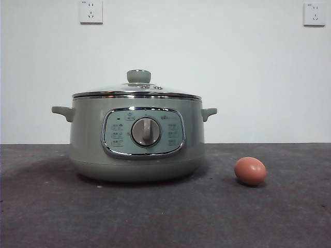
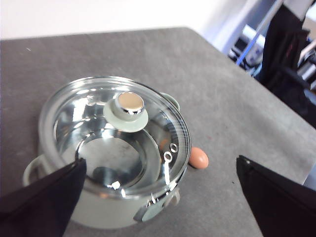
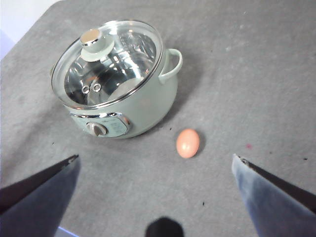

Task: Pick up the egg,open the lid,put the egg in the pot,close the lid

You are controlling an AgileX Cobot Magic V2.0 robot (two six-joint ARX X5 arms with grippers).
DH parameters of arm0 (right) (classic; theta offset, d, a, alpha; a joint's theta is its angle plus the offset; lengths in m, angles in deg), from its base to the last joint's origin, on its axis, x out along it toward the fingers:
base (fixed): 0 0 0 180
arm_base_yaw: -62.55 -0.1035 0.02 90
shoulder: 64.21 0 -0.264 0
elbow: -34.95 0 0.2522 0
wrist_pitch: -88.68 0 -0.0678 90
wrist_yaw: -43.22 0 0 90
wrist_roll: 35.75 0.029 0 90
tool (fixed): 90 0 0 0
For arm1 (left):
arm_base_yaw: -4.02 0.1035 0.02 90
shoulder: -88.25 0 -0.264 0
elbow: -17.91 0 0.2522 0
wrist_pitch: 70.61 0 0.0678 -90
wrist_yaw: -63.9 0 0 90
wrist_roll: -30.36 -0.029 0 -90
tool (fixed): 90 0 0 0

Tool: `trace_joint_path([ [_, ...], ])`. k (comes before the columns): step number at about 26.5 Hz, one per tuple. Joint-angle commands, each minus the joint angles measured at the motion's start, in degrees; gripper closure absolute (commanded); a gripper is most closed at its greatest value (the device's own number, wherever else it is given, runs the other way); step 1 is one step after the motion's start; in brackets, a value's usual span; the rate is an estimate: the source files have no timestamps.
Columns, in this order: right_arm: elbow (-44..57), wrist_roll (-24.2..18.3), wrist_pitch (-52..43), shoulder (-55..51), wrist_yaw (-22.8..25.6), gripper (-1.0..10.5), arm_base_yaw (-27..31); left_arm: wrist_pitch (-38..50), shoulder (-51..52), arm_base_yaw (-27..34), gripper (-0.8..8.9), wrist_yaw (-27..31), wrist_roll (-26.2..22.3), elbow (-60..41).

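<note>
We see the pot (image 1: 137,147) below our left gripper (image 2: 158,197), whose jaws are spread wide and hold nothing; its panel markings are too small to read. The lid (image 1: 136,90) sits closed on it. The right gripper (image 3: 155,197), equally spread and empty, hangs above the egg (image 3: 187,143), just beside the pot.

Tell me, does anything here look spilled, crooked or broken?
Nothing stands out. The lid sits level on the pot, and the egg lies whole on the table beside it. Both arms are moving above with open jaws.
</note>
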State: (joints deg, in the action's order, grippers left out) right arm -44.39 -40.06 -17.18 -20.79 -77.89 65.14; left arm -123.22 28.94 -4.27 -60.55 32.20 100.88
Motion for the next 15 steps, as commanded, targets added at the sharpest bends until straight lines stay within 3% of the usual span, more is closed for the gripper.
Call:
trace_joint_path([
  [1,-0.2,-0.2,-0.4,1.0,-0.5,4.1,0.0,0.6,-5.9,-2.9,2.15,2.6,-3.0,4.4],
  [9,-0.2,-0.2,-0.3,4.1,-0.4,4.1,0.0,-0.8,-27.8,-14.2,2.16,18.5,-10.9,20.2],
  [15,-0.2,-0.2,-0.2,4.1,-0.4,4.1,0.0,1.4,-36.0,-17.3,2.15,22.8,-12.9,21.6],
])
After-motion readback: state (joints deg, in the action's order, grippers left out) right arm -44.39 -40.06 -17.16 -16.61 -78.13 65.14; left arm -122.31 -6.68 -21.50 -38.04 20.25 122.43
